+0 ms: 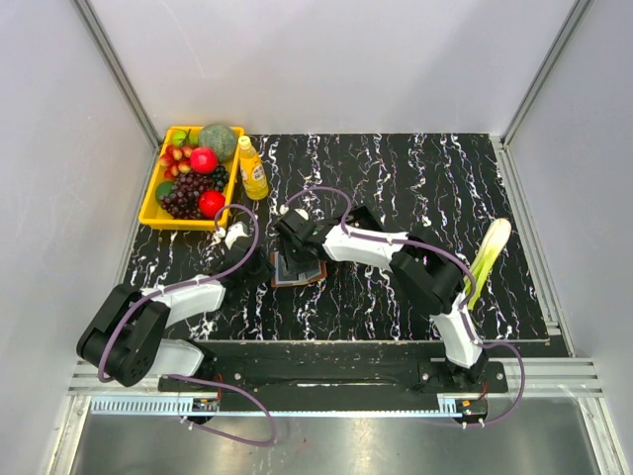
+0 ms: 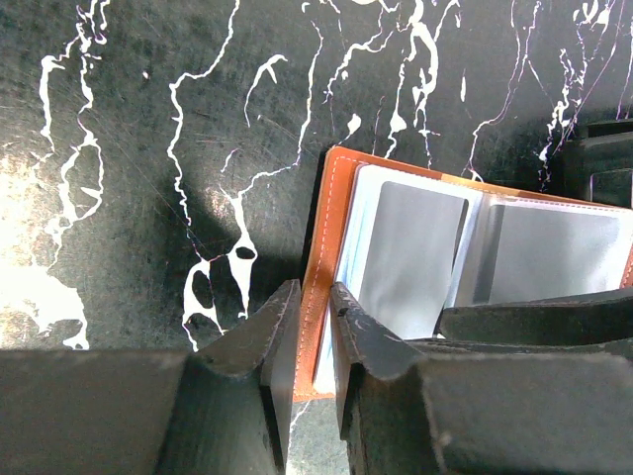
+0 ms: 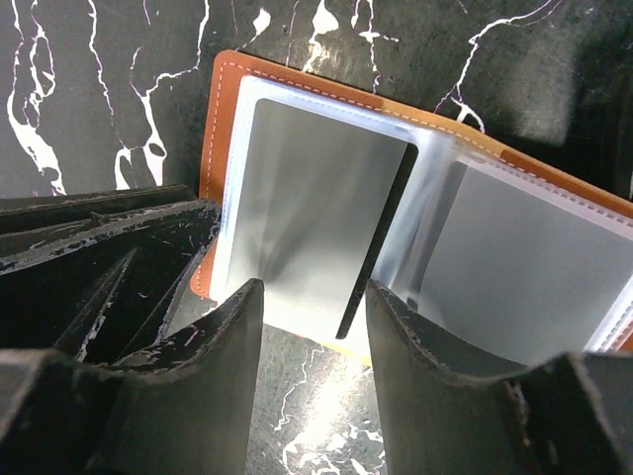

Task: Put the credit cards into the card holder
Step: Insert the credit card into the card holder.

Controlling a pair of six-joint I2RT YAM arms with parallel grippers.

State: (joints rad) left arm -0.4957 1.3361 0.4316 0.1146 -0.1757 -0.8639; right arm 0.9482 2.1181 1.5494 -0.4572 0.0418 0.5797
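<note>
The holder is laid open on the bench, a little left of its middle and nearer the front edge than the back. Its stitched left edge is straddled by the left claw, whose fingers are set narrowly apart; whether it is actually pinched cannot be told. The right claw is held released over the sleeves, fingers spread.

Robot test cell in a lab, plain white panel walls framed by aluminium rails, black white-veined worktop, two white-and-black arms bolted to a metal base rail, looping purple cables, yellow tray of fruit and an orange bottle in one corner
</note>
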